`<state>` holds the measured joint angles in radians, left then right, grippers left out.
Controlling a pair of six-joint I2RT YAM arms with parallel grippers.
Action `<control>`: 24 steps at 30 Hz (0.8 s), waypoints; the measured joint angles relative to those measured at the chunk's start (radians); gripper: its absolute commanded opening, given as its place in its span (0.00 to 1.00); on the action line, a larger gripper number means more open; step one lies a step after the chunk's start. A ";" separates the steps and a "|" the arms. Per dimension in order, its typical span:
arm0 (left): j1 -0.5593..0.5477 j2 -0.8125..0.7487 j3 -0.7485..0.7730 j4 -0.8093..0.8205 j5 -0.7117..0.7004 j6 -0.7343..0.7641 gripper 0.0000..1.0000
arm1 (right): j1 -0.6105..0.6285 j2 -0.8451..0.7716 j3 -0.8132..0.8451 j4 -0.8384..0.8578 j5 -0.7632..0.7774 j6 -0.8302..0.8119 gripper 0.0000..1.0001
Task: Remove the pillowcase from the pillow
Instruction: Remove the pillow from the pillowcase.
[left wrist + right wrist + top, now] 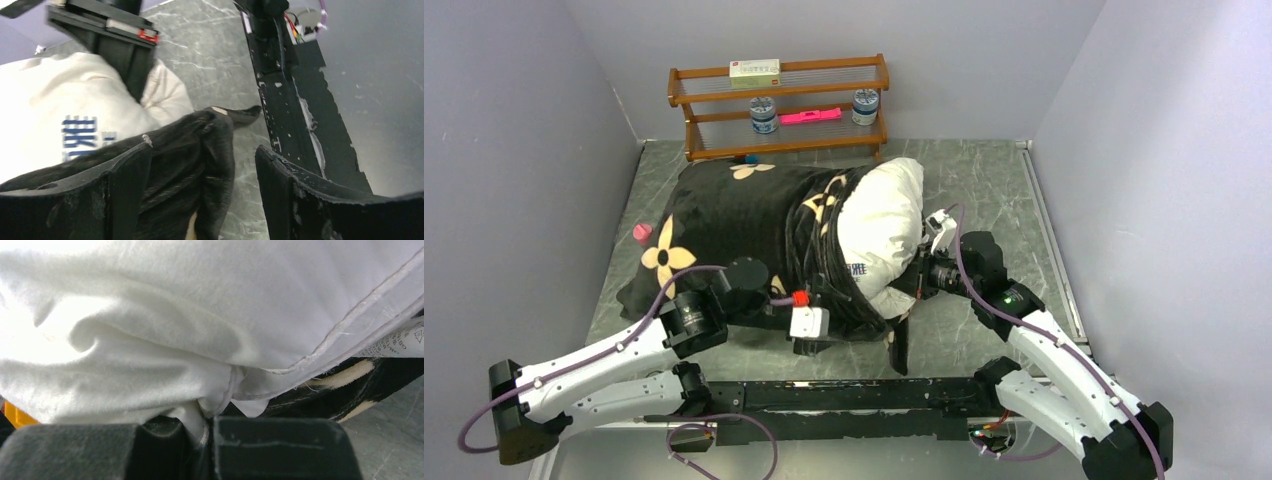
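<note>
The black pillowcase [724,215] with tan flowers covers the left part of the white pillow [886,210], whose right end bulges out bare. The case's rim is bunched in folds [200,150] near the table's front. My left gripper [202,150] is open, its fingers either side of that bunched black fabric, which lies nearer the left finger [125,185]. In the top view the left gripper [844,325] sits at the case's near rim. My right gripper [205,427] is shut on a pinch of the pillow's white fabric [200,340] at its near right corner [902,283].
A wooden shelf [779,105] with a box, two jars and a pink item stands at the back. A small pink object [642,233] lies left of the pillow. The black mounting rail [844,395] runs along the near edge. Grey walls close in both sides.
</note>
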<state>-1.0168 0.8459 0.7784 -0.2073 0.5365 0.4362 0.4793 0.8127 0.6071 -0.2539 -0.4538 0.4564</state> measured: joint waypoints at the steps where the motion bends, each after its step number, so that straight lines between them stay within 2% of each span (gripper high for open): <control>1: -0.024 0.001 -0.007 -0.001 -0.018 0.013 0.79 | 0.000 0.000 0.000 0.000 0.002 0.007 0.00; 4: -0.100 0.005 -0.015 -0.003 -0.067 0.061 0.79 | 0.000 0.002 0.000 0.000 0.002 0.021 0.00; 8: -0.149 0.042 0.012 -0.015 -0.115 0.158 0.78 | 0.000 0.021 0.011 0.000 -0.005 0.027 0.00; 17: -0.183 0.207 0.137 -0.107 -0.264 0.401 0.69 | 0.000 0.021 0.025 -0.013 -0.016 0.018 0.00; 24: -0.214 0.299 0.203 -0.180 -0.378 0.512 0.65 | 0.000 0.021 0.033 -0.018 -0.029 0.010 0.00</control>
<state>-1.2308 1.1450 0.9817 -0.3874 0.1581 0.9478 0.4793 0.8341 0.6399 -0.2722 -0.4831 0.4664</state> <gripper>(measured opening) 0.672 0.088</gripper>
